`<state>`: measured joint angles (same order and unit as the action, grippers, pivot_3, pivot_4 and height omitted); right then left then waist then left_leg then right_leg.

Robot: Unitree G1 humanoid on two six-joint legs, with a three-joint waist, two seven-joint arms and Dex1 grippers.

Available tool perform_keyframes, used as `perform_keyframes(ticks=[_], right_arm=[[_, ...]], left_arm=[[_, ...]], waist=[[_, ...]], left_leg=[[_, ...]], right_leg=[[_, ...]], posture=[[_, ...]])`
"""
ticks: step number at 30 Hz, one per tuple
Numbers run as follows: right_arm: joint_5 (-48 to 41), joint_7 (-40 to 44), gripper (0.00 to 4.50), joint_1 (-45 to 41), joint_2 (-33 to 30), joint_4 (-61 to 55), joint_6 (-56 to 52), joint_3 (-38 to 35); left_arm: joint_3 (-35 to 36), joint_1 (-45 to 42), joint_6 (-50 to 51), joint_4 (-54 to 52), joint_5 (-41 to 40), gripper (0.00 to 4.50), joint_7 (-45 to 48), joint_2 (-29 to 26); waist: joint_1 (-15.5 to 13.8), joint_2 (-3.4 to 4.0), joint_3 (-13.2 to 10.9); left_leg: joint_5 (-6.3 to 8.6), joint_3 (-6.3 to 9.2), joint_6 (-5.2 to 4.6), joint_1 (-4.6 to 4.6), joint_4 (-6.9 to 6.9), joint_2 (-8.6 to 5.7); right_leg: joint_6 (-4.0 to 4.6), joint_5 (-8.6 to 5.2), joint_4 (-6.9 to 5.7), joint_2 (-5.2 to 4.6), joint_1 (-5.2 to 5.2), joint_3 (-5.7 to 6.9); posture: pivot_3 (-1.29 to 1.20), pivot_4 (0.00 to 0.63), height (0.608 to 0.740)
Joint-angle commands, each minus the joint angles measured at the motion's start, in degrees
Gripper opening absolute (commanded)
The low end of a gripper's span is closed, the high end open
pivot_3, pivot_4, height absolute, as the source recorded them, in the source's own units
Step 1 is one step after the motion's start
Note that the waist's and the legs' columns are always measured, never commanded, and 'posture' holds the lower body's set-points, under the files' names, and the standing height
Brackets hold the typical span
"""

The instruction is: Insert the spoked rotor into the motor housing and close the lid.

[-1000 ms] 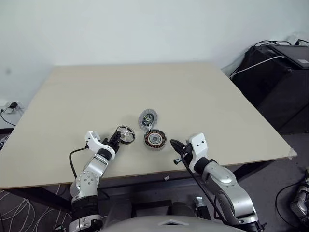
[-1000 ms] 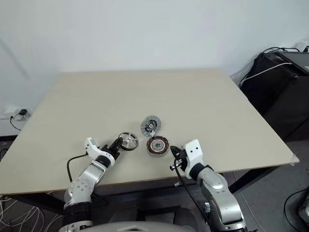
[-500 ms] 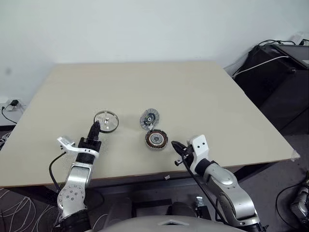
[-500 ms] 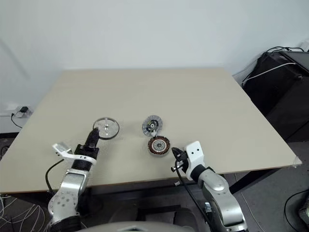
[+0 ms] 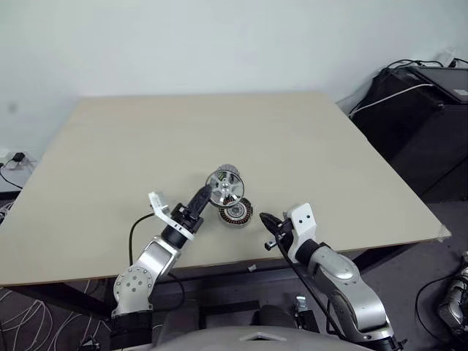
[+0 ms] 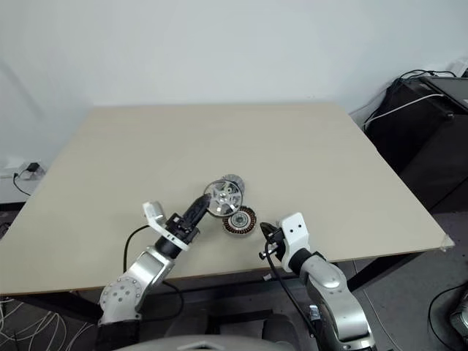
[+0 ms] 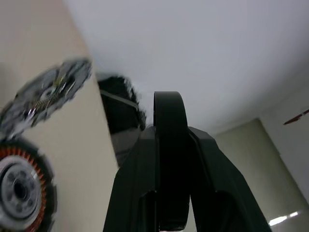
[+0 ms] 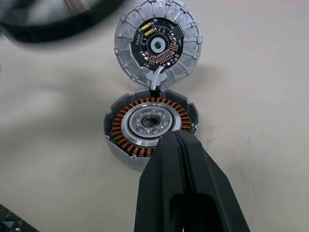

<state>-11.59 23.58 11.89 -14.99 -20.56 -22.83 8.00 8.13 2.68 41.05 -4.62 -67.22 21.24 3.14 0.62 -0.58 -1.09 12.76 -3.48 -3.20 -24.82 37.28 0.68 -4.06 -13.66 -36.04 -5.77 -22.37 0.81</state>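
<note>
Beige table [image 5: 146, 139], black box with cables [image 5: 424, 117], white wall [image 5: 219, 44]

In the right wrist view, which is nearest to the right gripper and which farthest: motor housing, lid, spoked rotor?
1. Motor housing, just ahead of the right gripper.
2. Spoked rotor, held up to the left of the lid.
3. Lid, lying open behind the housing.

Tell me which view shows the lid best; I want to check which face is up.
The right wrist view: the lid lies flat beside the motor housing, dark centre and coloured bits facing up. The left wrist view shows it edge-on and blurred. In the eye views the spoked rotor in the left gripper covers most of it.
</note>
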Motion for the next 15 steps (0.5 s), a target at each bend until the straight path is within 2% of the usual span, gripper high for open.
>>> perform_keyframes(ticks=[1, 15], right_arm=[[-0.2, -0.6, 0.0, 0.2, 0.0, -2.1, 1.2, -0.9], [-0.3, -1.7, 0.0, 1.4, -0.2, -3.5, 1.3, -1.3]], left_arm=[[-1.8, -2.2, 0.3, 2.7, 3.4, 0.48, -0.1, 0.3], [-1.8, -7.0, -0.9, 13.3, 9.0, 0.48, 0.9, 4.2]], waist=[[0.0, 0.0, 0.0], [0.0, 0.01, 0.0]], left_leg=[[0.0, 0.0, 0.0, 0.0, 0.0, 0.0], [0.0, 0.02, 0.0, -0.02, 0.0, 0.02]], right_leg=[[0.0, 0.0, 0.0, 0.0, 0.0, 0.0], [0.0, 0.01, 0.02, -0.01, -0.02, -0.01]], posture=[[0.0, 0.0, 0.74], [0.0, 0.0, 0.74]])
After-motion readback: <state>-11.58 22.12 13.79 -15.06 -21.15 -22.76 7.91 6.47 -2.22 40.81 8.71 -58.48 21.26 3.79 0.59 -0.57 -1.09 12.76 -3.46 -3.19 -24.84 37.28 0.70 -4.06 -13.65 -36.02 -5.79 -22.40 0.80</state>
